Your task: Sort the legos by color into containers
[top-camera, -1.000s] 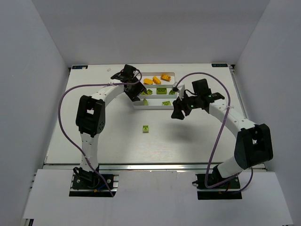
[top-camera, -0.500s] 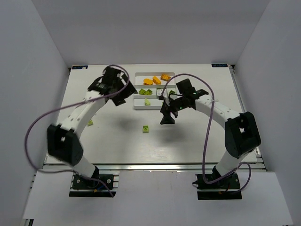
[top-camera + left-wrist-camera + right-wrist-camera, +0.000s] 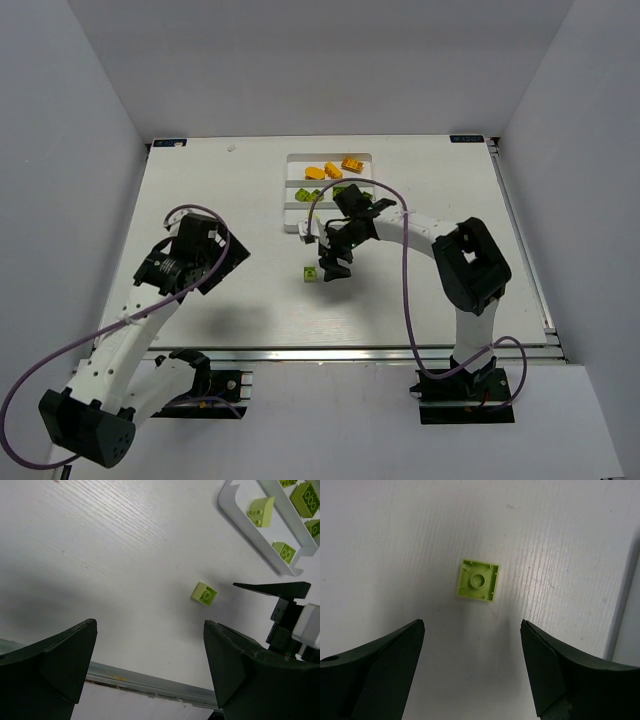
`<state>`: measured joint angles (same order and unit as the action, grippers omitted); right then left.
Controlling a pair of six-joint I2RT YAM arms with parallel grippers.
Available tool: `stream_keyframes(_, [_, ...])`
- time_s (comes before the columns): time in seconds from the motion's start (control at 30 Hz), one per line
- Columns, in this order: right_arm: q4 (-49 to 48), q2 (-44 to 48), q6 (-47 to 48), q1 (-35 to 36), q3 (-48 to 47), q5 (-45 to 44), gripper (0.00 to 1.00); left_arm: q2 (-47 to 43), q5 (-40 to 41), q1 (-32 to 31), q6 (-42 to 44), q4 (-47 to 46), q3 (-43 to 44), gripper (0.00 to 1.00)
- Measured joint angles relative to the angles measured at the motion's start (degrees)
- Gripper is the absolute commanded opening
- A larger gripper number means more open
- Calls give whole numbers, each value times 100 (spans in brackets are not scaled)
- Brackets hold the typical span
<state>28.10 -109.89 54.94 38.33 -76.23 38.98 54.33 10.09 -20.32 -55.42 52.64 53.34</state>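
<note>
A white tray (image 3: 298, 163) lies on the bench (image 3: 230, 190), split into three long parallel compartments. The far compartment holds three orange bricks (image 3: 333, 169) in a loose row. The middle one holds lime bricks (image 3: 303, 195); part of it is hidden from above, so I cannot count them. In the near compartment, the left wrist view shows a lime slope brick (image 3: 261, 511) and a small lime brick (image 3: 284, 551), well apart. One loose lime brick (image 3: 477, 579) lies alone on the bench near the tray's near rim. Its hollow underside faces up, with a round tube at the centre.
</note>
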Motion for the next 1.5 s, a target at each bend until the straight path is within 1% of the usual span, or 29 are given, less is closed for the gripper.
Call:
stream_keyframes(0.13, [-63,-260,-57,179,-184,-251,83,-378,138,0,-175,291,-48,97])
stream_keyframes(0.37, [-289,-496,-315,446,-289,-551,82,-765,267,0,-400,562,-179,97])
stream_keyframes(0.47, [-361,-605,-470,525,-321,-675,79,-859,286,0,-466,684,-243,97])
stream_keyframes(0.53, [-431,-651,-557,562,-321,-778,73,-894,302,0,-501,739,-243,97])
stream_keyframes(0.57, [-468,-673,-612,575,-321,-824,70,-909,304,0,-514,756,-243,97])
stream_keyframes(0.67, [-577,-697,-734,605,-341,-955,53,-942,313,0,-553,802,-243,97])
stream_keyframes(0.7, [-603,-713,-787,605,-363,-997,41,-949,317,0,-562,824,-243,97])
stream_keyframes(0.77, [-647,-732,-833,605,-389,-1043,28,-960,332,0,-584,848,-247,97])
stream_keyframes(0.8, [-660,-734,-866,605,-393,-1049,19,-962,341,0,-595,846,-258,97])
stream_keyframes(0.87, [-671,-734,-879,605,-393,-1051,11,-966,350,0,-612,855,-313,97])
stream_keyframes(1.03, [-673,-632,-1038,520,-393,-1064,6,-960,363,0,-614,861,-398,97])
stream_keyframes(1.13, [-667,-476,-1279,354,-520,-1222,8,-949,367,0,-614,831,-461,97])
stream_keyframes(1.33, [-855,-435,-1670,-271,-1366,-1646,10,-866,365,0,-612,758,-608,97])
stream_keyframes(1.5, [-848,-597,-1777,-693,-1991,-1849,12,-798,367,0,-612,684,-612,97])
